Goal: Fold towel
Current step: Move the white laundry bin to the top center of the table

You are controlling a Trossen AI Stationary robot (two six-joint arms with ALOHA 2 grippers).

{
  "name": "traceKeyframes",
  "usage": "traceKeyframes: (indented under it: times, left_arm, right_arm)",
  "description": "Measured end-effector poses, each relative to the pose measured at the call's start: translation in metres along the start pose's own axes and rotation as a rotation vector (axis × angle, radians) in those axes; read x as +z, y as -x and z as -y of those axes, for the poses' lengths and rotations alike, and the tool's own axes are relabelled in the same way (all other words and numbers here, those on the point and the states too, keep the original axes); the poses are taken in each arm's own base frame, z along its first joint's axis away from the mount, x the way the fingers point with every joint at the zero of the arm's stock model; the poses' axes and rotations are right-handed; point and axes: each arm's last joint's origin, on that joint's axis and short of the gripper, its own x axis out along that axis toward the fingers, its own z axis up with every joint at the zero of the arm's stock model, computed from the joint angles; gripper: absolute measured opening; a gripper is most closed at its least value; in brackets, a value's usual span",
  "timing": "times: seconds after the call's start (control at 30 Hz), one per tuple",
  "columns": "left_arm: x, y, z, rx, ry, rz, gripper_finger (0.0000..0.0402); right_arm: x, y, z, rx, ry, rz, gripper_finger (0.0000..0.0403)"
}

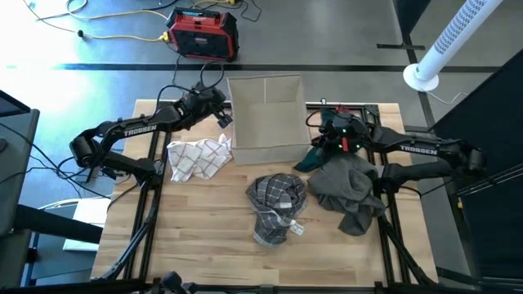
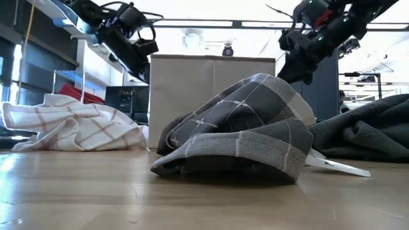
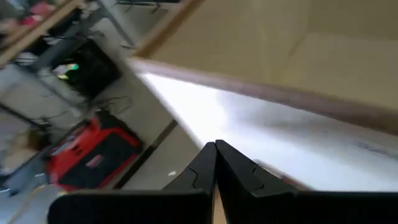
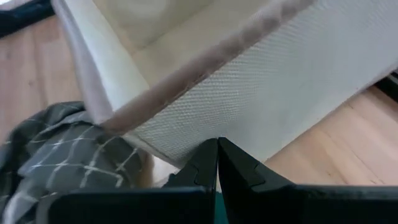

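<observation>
Hovering closed and empty beside the fabric bin (image 1: 264,114), the right hand (image 1: 320,140) sits nearer the gray plaid towel (image 1: 278,204) than the closed left hand (image 1: 225,117).

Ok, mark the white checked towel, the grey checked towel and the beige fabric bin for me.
white checked towel (image 1: 198,157), high view, middle of the crumpled heap
grey checked towel (image 1: 277,204), high view, centre of the bundle
beige fabric bin (image 1: 265,122), high view, inner floor

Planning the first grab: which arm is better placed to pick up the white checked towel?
Left, probably. The left claw, shut and empty, hangs just behind the white checked towel. The right claw, also shut, sits across the fabric bin, above the plain grey towel.
</observation>
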Motion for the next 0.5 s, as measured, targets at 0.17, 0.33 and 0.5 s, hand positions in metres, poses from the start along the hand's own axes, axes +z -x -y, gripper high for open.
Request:
traceKeyframes:
  times: [0.17, 0.33, 0.5]
  left_arm:
    - [0.006, 0.037, -0.009, 0.094, 0.031, 0.009, 0.0]
    - [-0.004, 0.081, -0.004, -0.061, 0.12, -0.038, 0.0]
    - [-0.016, 0.112, 0.022, -0.35, 0.156, -0.141, 0.0]
  right_arm:
    - [-0.006, 0.021, -0.006, -0.034, -0.006, -0.01, 0.0]
    - [-0.015, 0.042, -0.012, -0.054, -0.009, -0.024, 0.0]
    - [-0.021, 0.055, -0.029, 0.035, 0.007, -0.006, 0.0]
